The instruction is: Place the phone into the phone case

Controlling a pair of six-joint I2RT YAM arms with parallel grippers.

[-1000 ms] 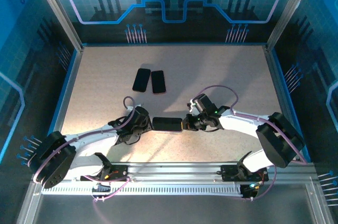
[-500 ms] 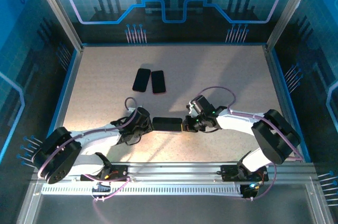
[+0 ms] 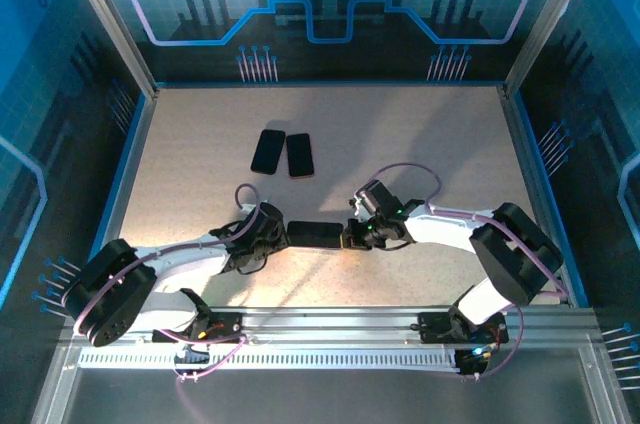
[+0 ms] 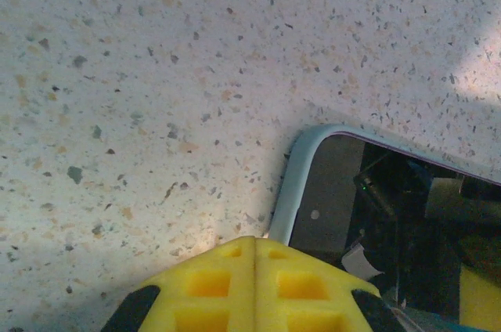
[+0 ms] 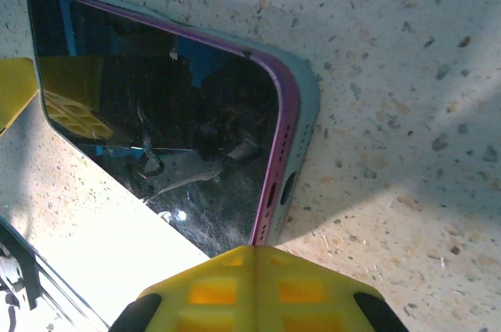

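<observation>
- Seating the phone (image 5: 156, 113) looks like the step in hand: it lies screen-up in the case (image 5: 307, 105), its purple rim proud of the case at the port end.
- Left gripper (image 4: 254, 285) is pinched closed and empty at the case's opposite end.
- Right gripper (image 5: 252, 285) is closed too, empty, just at the case's port end.
- Next move calls for a firm downward press on that proud rim.
- Glossy dark glass; matte pale-teal case with rounded corners; speckled table (image 4: 117, 73).

You see the purple-edged glass phone (image 3: 315, 234) lying on the pale rubber phone case (image 4: 291, 183), near-centre on the speckled table (image 3: 430, 134), left gripper (image 3: 284, 234) at its left end, right gripper (image 3: 346, 236) at its right. Farther back lies a black flat slab (image 3: 268, 151), with a second black slab (image 3: 300, 155) just right of it.
</observation>
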